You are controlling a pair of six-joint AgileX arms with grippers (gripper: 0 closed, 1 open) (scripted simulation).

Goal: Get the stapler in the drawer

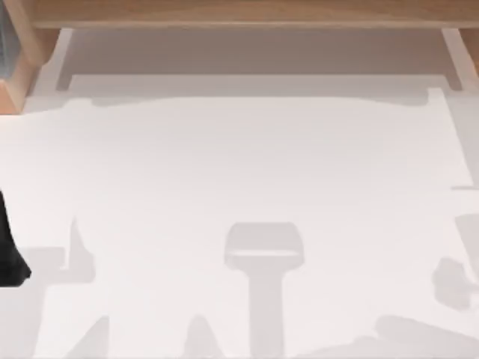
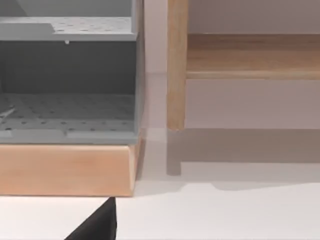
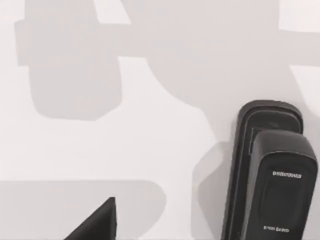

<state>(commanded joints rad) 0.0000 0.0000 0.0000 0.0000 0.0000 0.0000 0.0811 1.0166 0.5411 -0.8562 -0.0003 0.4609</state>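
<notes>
Here, table (image 1: pixel 247 164): white and broad, crossed by soft grey shadows, stretching from the near edge to the woodwork at the far side.
Wooden frame (image 1: pixel 239 11): pale timber along the far edge of the table; seen from the left wrist as an upright post (image 2: pixel 176 65) with a horizontal rail (image 2: pixel 250 55) to one side.
Drawer unit (image 2: pixel 67 70): grey, open-fronted, with perforated floors on two levels, seated on a wooden base (image 2: pixel 65 167); placed at the far left corner, just beside the post with a narrow gap between.
Left arm (image 1: pixel 11 247): black, at the left edge of the table, toward the near side.
Stapler (image 3: pixel 272 175): black, lying flat on the white table in the right wrist view, rounded end and printed top showing; out on the table surface, not in the drawer unit, touched by nothing.
Left gripper (image 2: pixel 97 225): probably the dark wedge low in the left wrist view, facing the drawer unit; open or closed, cannot tell.
Right gripper (image 3: pixel 97 222): a like dark wedge, near the stapler yet apart from it; grip state likewise cannot tell.
</notes>
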